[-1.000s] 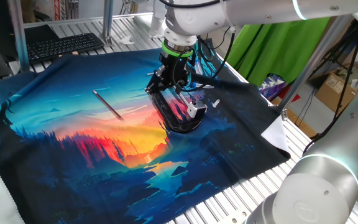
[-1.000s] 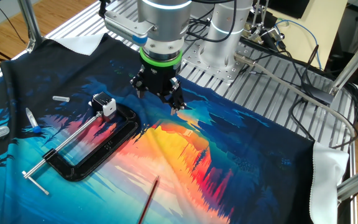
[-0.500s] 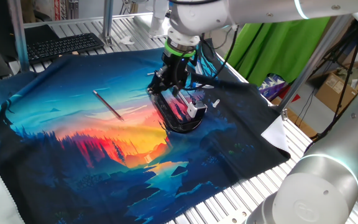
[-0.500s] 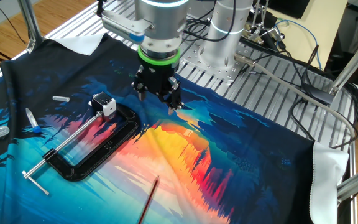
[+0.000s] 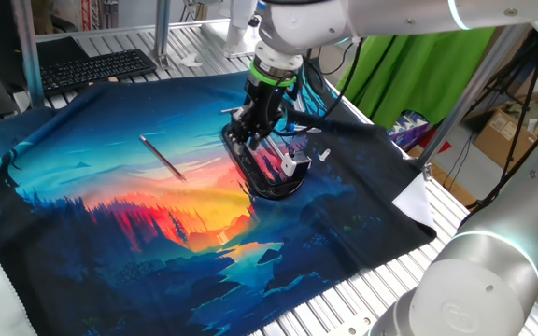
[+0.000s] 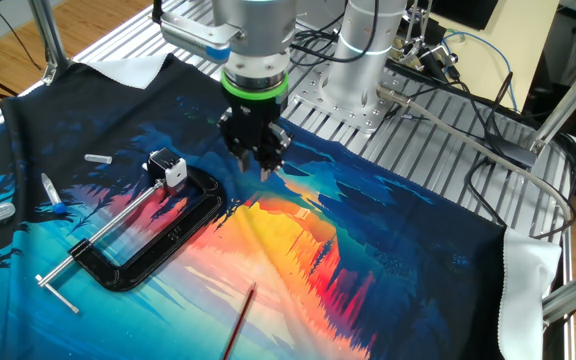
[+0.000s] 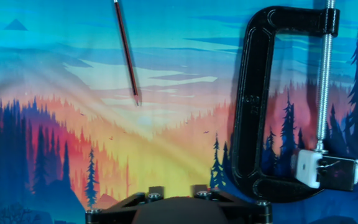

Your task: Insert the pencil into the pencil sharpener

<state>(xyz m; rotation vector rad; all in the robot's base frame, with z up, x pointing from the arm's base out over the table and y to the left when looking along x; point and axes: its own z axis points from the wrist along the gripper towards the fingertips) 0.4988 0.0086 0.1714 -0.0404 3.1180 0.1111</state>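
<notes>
— Since a second ago the claw [image 6: 265, 168] has turned at the wrist; its fingers look drawn together on nothing.

— Where's the pencil [image 7: 127, 51]?

— Loose on the cloth [image 6: 388, 250], well apart from the claw, at the near edge of the other fixed view. The pencil sharpener [image 6: 168, 167] sits held in the black clamp [image 6: 148, 240], just left of the claw.

— The risk?

— A thin stick on soft cloth may roll or slip from the pinch, and the clamp's frame could foul the approach.

You're in a robotics lab: a slatted aluminium table [image 6: 438, 190] under a printed cloth [image 5: 110, 233], a green screen [image 5: 418, 65] on the right, loose cables [image 6: 488, 150], a keyboard [image 5: 96, 67] at the far left.
</notes>
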